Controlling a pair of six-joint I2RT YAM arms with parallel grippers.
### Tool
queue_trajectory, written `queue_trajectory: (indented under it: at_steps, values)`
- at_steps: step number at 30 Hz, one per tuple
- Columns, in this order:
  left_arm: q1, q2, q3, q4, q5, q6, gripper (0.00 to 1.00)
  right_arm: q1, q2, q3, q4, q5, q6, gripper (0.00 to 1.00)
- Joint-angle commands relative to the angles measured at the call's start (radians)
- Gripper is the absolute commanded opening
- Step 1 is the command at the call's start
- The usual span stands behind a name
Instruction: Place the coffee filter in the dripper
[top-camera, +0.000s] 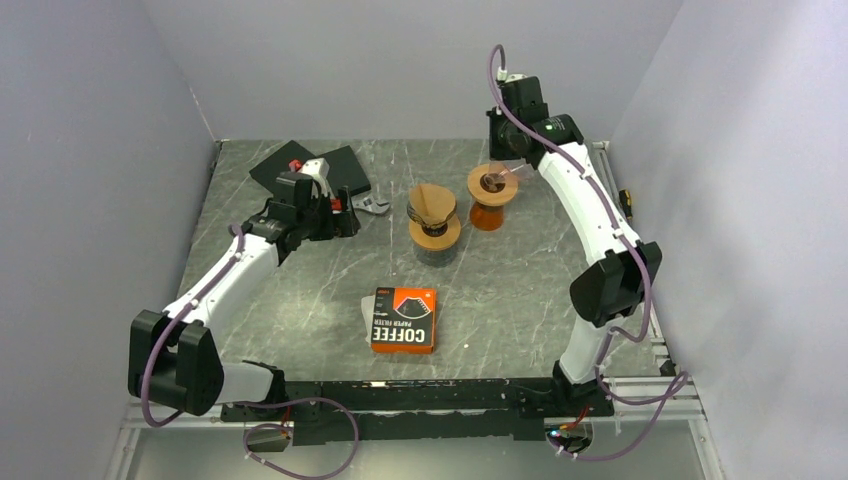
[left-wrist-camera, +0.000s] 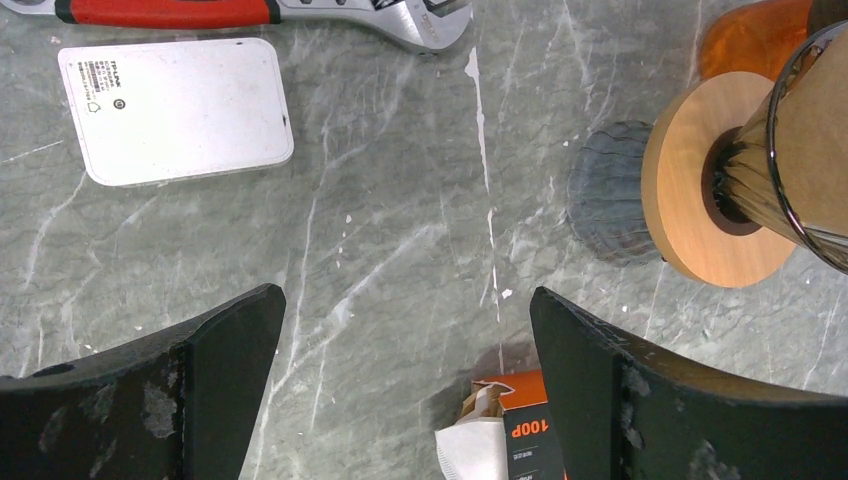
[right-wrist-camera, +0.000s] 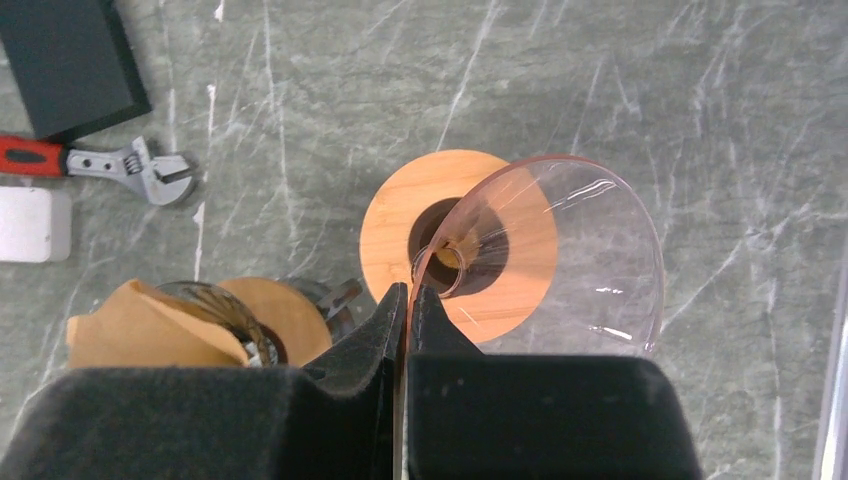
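A brown paper filter (top-camera: 432, 198) sits in the glass dripper (top-camera: 434, 222) with a wooden collar at table centre; it also shows in the right wrist view (right-wrist-camera: 150, 325). My right gripper (right-wrist-camera: 408, 292) is shut on the rim of a clear pinkish dripper cone (right-wrist-camera: 575, 250), holding it tilted over the wooden collar (right-wrist-camera: 395, 230) of the orange carafe (top-camera: 490, 196). My left gripper (left-wrist-camera: 408, 335) is open and empty above bare table, left of the glass dripper (left-wrist-camera: 800, 150). The orange-and-black filter box (top-camera: 404, 320) lies nearer, with a white filter (left-wrist-camera: 470, 450) sticking out.
A red-handled wrench (left-wrist-camera: 270, 12), a white flat device (left-wrist-camera: 175, 105) and black pads (right-wrist-camera: 65, 60) lie at the back left. Grey walls close in the table on three sides.
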Motion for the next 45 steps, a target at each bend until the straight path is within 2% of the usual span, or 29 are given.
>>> queue_trajectory:
  at_steps: [1,5,14,29,34,37,42,45]
  values:
    - [-0.001,0.007,0.05,-0.002,-0.003,0.002,1.0,0.002,0.031,0.09,-0.008,0.088,-0.036,0.0]
    - [-0.001,0.007,0.048,-0.003,-0.004,0.003,1.0,0.003,0.054,0.098,-0.019,0.119,-0.045,0.0]
    - [-0.001,0.02,0.056,-0.009,0.003,0.005,1.0,0.009,0.078,0.095,-0.001,0.08,-0.049,0.0]
    - [-0.001,0.029,0.059,-0.01,0.02,0.01,1.0,0.095,0.178,0.135,-0.051,0.294,-0.108,0.0]
    - [-0.001,0.025,0.057,-0.008,0.02,0.009,1.0,0.127,0.197,0.148,-0.066,0.323,-0.117,0.0]
    - [-0.001,0.022,0.053,-0.008,0.018,0.009,1.0,0.142,0.193,0.141,-0.063,0.313,-0.116,0.16]
    - [-0.001,0.023,0.056,-0.008,0.02,0.009,0.99,0.15,0.176,0.122,-0.044,0.283,-0.115,0.32]
    - [-0.001,0.024,0.065,-0.01,0.02,0.011,0.99,0.149,0.162,0.12,-0.035,0.257,-0.112,0.46]
